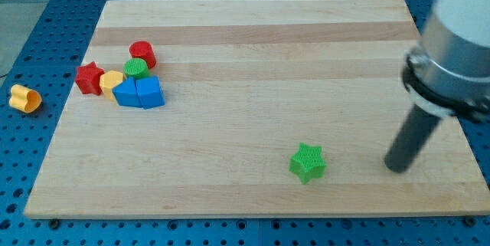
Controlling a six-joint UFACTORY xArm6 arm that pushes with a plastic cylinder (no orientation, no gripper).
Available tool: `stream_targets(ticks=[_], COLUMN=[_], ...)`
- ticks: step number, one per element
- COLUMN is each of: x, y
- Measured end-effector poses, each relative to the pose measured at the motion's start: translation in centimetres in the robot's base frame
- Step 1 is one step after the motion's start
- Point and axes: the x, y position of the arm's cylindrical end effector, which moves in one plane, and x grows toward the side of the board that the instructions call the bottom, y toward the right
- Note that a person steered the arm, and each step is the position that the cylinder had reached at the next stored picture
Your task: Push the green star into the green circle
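A pale wooden board (253, 85) with long grain stripes fills most of the view. It lies on a blue table (46, 24) dotted with rows of small holes, which shows along the view's left, top and bottom edges. Little more of the room can be made out than a pale grey area at the top left.

The arm (452, 62) comes in from the view's top right as a thick grey and white body with a dark ring, ending in a straight dark rod. It has no jaws, so nothing opens or closes and it holds nothing. My tip (396, 168) rests at the board near its right edge, touching no block.

The green star (308, 162) lies alone in the lower middle of the board, to the view's left of my tip and clearly apart from it, at about the same height in the view.

The green circle (136, 68) sits far off in the upper left, within a tight cluster. A red cylinder (142, 53) is just above it, a red star (89, 78) is at the cluster's left end, a yellow block (112, 83) lies between the red star and the blue pieces, and two blue blocks (140, 93) sit side by side just below the green circle. Whether these pieces touch cannot be told everywhere.

An orange piece (24, 98) lies off the board on the blue table at the view's left.
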Motion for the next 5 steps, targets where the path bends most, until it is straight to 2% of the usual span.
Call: stream_targets(ticks=[1,2,3,4,5], x=[0.5,-7.4,-7.5,-6.2,0.8], y=[-8.5,-12.8,-14.5,-2.5,-5.9])
